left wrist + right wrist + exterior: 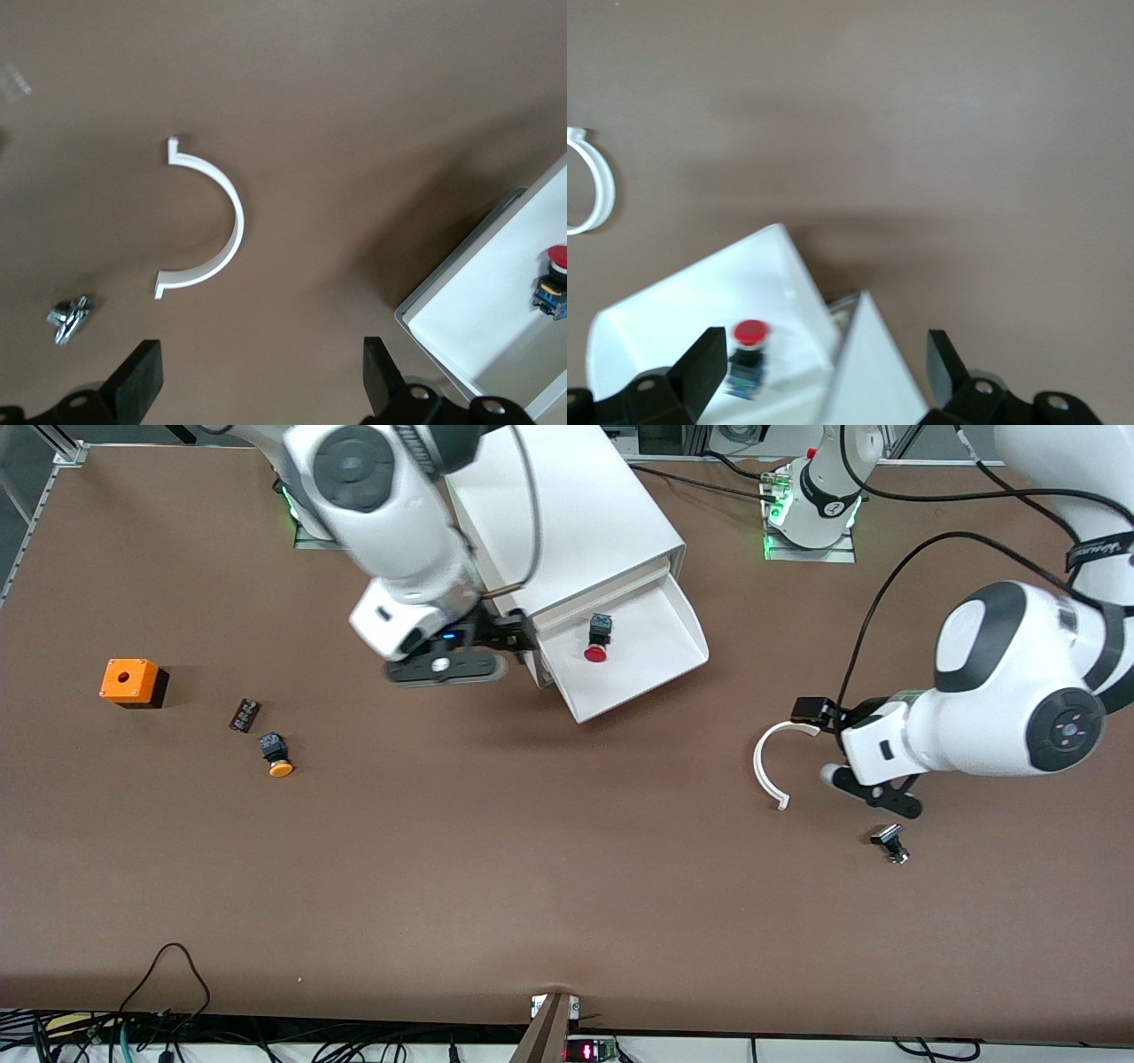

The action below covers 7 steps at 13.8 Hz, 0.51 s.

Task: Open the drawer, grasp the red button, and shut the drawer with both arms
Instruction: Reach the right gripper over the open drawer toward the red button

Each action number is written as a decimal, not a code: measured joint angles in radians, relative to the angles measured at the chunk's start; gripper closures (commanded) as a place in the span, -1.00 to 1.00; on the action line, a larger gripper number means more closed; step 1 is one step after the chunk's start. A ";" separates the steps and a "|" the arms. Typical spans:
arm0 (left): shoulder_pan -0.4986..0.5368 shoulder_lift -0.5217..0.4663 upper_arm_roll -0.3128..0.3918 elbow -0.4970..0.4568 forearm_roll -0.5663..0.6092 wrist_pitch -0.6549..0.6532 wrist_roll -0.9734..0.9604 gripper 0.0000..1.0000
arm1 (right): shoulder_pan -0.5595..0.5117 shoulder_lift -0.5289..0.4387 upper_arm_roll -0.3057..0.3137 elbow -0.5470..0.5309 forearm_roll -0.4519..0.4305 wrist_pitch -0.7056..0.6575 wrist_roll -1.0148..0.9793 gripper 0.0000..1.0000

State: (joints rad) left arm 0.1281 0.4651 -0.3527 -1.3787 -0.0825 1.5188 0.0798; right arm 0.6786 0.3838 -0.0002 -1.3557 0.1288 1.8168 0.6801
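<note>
Front view: the drawer (633,651) stands pulled out, the button (598,638) lying inside, ready for picking; the right pincer (518,633) hangs at its corner.

Left wrist view: the left pincer (257,390), spread wide and empty, waits over bare surface (354,106).

Right wrist view: its fingers (700,367) gape empty, probably positioning above the button.

A wide brown table (496,868) fills nearly the whole scene, its surface matte and evenly lit with soft shadows. Black cables (168,992) trail along its near edge, where a small red-lit display (588,1052) sits. Metal framing (66,452) borders one corner.
</note>
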 measured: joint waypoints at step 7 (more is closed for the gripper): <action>0.028 -0.040 0.000 -0.001 0.047 -0.013 -0.115 -0.99 | 0.205 0.176 -0.002 0.031 -0.036 0.118 0.289 -0.99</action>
State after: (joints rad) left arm 0.1564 0.4255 -0.3531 -1.3799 -0.0351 1.5059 -0.0348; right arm 0.8831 0.5600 -0.0022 -1.3250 0.0931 1.9344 0.9689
